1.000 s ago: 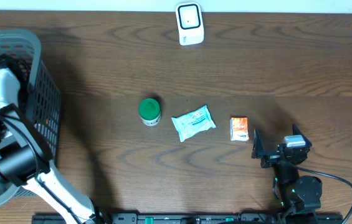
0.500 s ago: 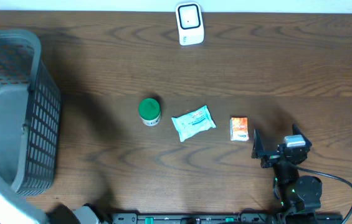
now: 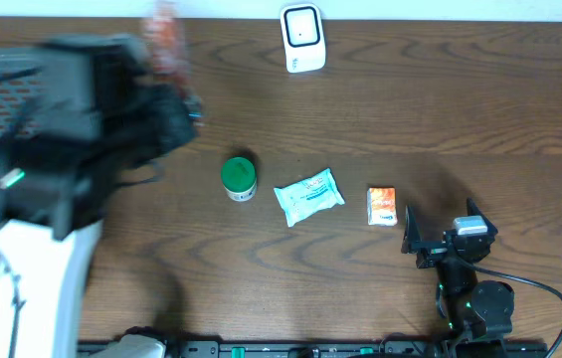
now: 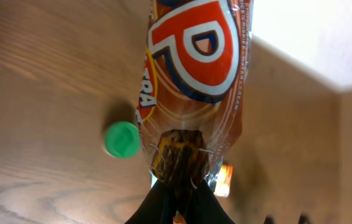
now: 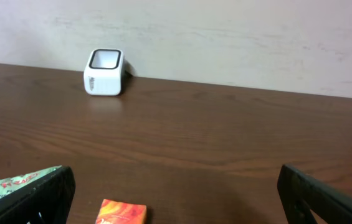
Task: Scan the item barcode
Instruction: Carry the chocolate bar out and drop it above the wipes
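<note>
Above the bench (image 3: pixel 440 109), pinching the snack packet (image 4: pixel 191 68) endwise with left fingers (image 4: pixel 154 208), likely for the scanner (image 3: pixel 302 38), with right fingers (image 5: pixel 45 196) splayed.

A dark wood table by a pale wall

The table (image 3: pixel 410 109) is dark brown wood with wavy lines running along it. From above, it fills almost the whole view. At its far edge stands a wall (image 5: pixel 225 31). The wall is pale, creamy white, with a few faint marks on it. The light is soft, and blurry dark shadows lie on the wood.
</note>
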